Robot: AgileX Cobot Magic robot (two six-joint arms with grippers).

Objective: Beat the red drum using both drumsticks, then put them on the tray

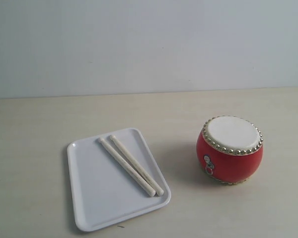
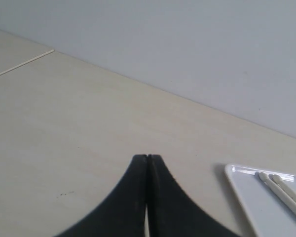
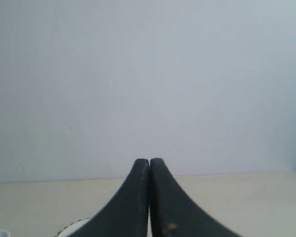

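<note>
Two pale drumsticks (image 1: 130,165) lie side by side on the white tray (image 1: 99,198) at the table's front left. The red drum (image 1: 230,149) stands upright to the right of the tray, its cream skin facing up. Neither gripper shows in the exterior view. In the left wrist view my left gripper (image 2: 147,156) is shut and empty above bare table, with a corner of the tray (image 2: 239,178) and the drumsticks' (image 2: 282,191) tips off to one side. My right gripper (image 3: 149,160) is shut and empty too, with the drum's studded rim (image 3: 71,227) just showing beside it.
The beige table (image 1: 39,124) runs back to a plain pale wall (image 1: 149,44). A thin seam line (image 2: 20,64) crosses the table far from the left gripper.
</note>
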